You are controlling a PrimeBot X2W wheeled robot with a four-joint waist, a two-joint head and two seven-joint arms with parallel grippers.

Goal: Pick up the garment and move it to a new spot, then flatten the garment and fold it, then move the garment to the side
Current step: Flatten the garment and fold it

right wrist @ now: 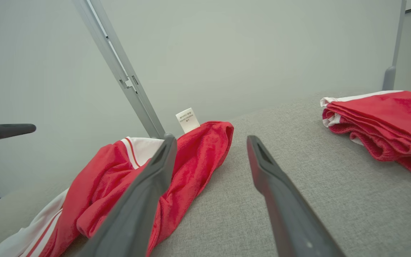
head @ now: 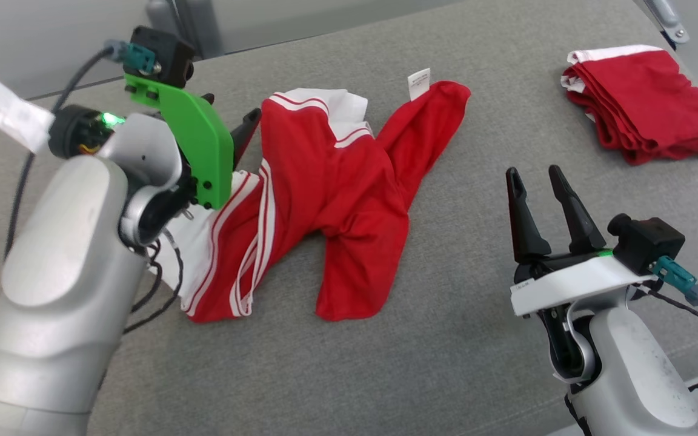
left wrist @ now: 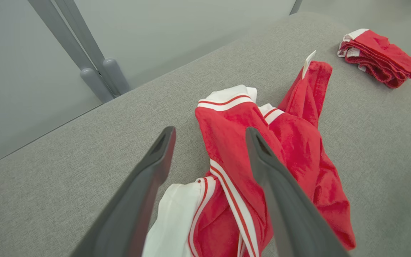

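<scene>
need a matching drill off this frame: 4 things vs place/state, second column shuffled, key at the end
1. loose garment
2. folded garment
3. white label
4. right gripper

a. far right of the grey surface, stacked
b. open, over bare surface, holding nothing
c. crumpled mid-surface, red with white stripes
d. sticking up at the loose garment's far tip

Pairs: 1-c, 2-a, 3-d, 4-b

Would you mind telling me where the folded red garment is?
In the head view the folded red garment lies at the upper right of the grey surface, beyond the right gripper.
</scene>
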